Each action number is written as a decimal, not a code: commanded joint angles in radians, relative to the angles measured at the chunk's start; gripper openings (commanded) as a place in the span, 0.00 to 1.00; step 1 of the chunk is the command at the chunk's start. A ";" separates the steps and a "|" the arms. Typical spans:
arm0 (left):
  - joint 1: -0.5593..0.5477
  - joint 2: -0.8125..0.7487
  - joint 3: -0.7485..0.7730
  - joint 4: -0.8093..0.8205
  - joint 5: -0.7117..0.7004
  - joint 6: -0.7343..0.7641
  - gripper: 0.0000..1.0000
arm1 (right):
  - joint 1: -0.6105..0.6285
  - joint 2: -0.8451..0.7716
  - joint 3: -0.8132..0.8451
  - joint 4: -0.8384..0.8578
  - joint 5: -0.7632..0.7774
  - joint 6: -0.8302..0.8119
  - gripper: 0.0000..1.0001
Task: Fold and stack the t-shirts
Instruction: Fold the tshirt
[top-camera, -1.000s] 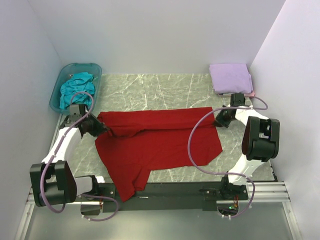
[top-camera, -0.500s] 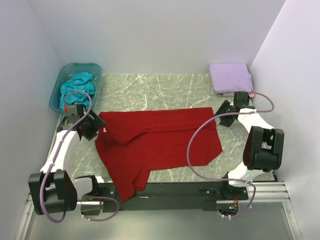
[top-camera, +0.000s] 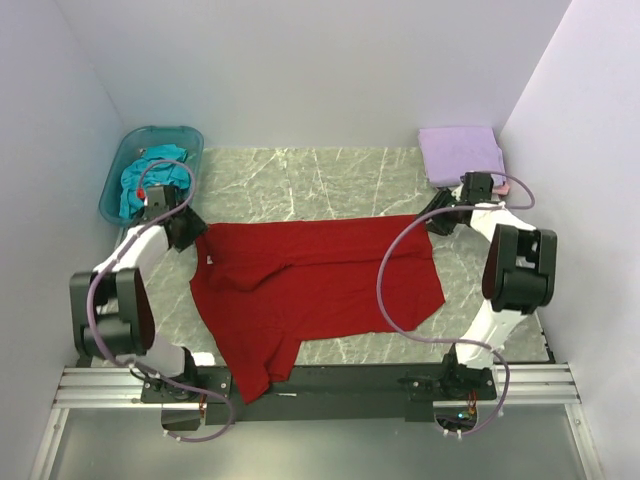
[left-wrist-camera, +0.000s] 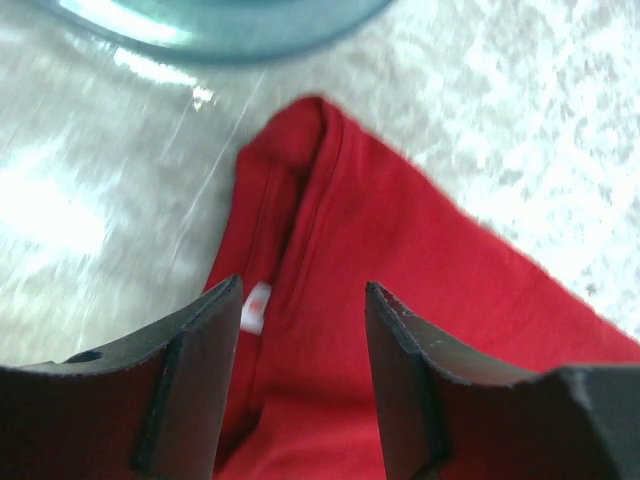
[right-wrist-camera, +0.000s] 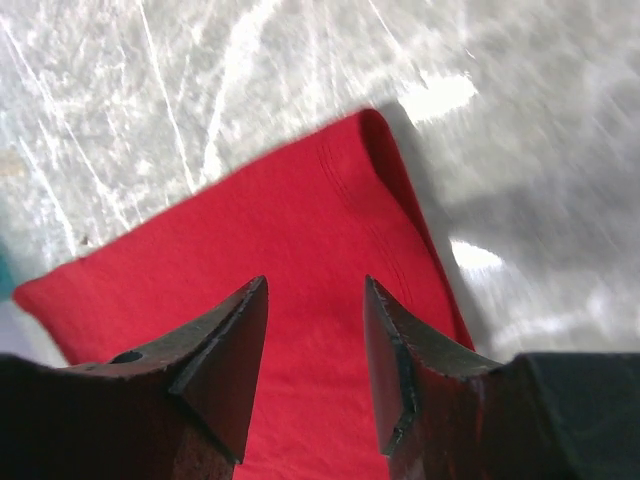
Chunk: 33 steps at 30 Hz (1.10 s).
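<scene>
A deep red t-shirt (top-camera: 315, 280) lies spread across the middle of the table, its top part folded over and one end hanging toward the near edge. My left gripper (top-camera: 186, 230) hovers open over its back left corner; the left wrist view shows red cloth (left-wrist-camera: 420, 260) and a white label (left-wrist-camera: 255, 306) between the open left gripper (left-wrist-camera: 303, 290) jaws. My right gripper (top-camera: 434, 219) stands open over the back right corner, and the right wrist view shows the right gripper (right-wrist-camera: 315, 283) with that corner (right-wrist-camera: 330, 200) beyond its tips. Neither holds anything. A folded lavender t-shirt (top-camera: 460, 154) lies at the back right. A teal t-shirt (top-camera: 133, 185) is bunched in the tub.
The translucent blue-green tub (top-camera: 185, 135) stands at the back left, just behind my left wrist; its rim (left-wrist-camera: 220, 25) shows in the left wrist view. A thin pink edge (top-camera: 505, 187) peeks out under the lavender shirt. White walls close in on three sides.
Both grippers let go of the ends of the red shirt's folded-over edge, opened and drew away toward the back and outward. The shirt's back edge now lies flat on the table.
</scene>
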 joint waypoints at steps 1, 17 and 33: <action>-0.012 0.061 0.076 0.079 -0.032 0.024 0.57 | 0.001 0.065 0.066 0.069 -0.090 0.027 0.50; -0.047 0.362 0.278 0.028 -0.256 0.027 0.03 | -0.025 0.315 0.232 -0.033 0.036 0.071 0.49; -0.145 0.257 0.341 -0.019 -0.302 0.043 0.36 | -0.039 0.069 0.167 -0.017 0.131 0.020 0.53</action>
